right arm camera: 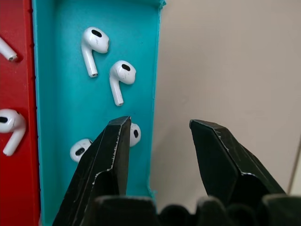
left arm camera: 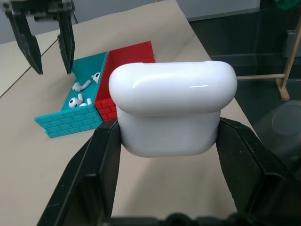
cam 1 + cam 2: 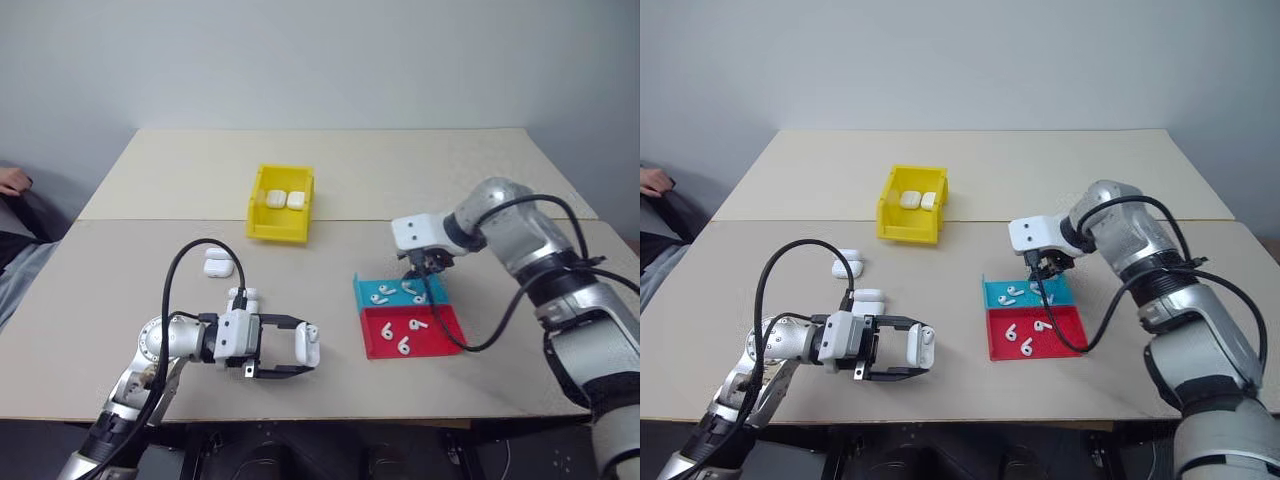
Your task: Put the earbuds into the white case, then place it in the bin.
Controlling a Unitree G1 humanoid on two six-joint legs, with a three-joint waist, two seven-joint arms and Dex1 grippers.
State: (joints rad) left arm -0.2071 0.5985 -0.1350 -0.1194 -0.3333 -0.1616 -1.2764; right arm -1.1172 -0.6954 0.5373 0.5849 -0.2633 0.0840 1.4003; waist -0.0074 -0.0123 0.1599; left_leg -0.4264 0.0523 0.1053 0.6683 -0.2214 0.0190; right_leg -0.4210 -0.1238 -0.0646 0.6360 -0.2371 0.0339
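My left gripper [image 3: 305,347] is shut on a white case [image 2: 171,108] and holds it just above the table's near left part, pointing toward the trays. Several earbuds [image 1: 89,47] lie in the teal tray [image 3: 365,292], and more earbuds [image 3: 403,338] lie in the red tray [image 3: 445,335] beside it. My right gripper [image 1: 157,136] hangs open and empty, pointing down at the teal tray's far side. One finger is over the tray, the other over bare table outside its wall. The yellow bin [image 3: 278,233] stands at the table's middle, with two white cases inside.
Two more white cases [image 3: 218,262] [image 3: 244,297] lie on the table between the bin and my left arm. A person's hand [image 3: 12,180] shows at the far left, beyond the table. The table's front edge runs close below my left gripper.
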